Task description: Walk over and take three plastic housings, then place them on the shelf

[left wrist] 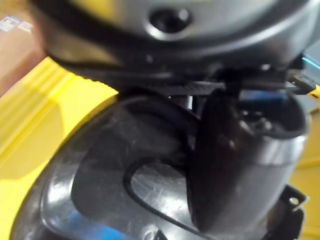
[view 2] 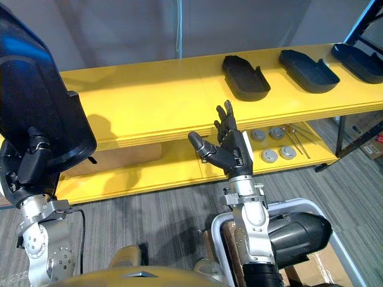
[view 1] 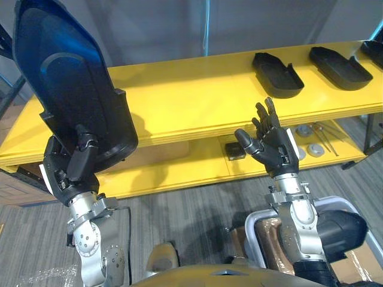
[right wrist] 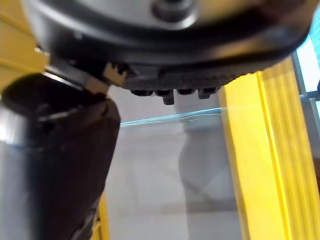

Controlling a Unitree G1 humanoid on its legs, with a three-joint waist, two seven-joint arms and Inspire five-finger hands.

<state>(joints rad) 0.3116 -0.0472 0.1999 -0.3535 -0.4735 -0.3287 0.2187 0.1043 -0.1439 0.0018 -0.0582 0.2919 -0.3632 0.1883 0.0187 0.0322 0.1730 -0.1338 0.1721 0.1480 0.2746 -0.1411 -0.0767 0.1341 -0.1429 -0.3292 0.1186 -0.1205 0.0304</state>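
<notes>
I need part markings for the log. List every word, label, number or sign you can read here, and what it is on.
No text can be read.
Label on a brown box, left wrist view: too blurred to read.
Housing in the left hand: no print visible.
Three housings on the shelf: no print visible.

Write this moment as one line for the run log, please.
left hand: shut on held housing, upright | right hand: open, empty | yellow shelf: three more housings on top, right side
</notes>
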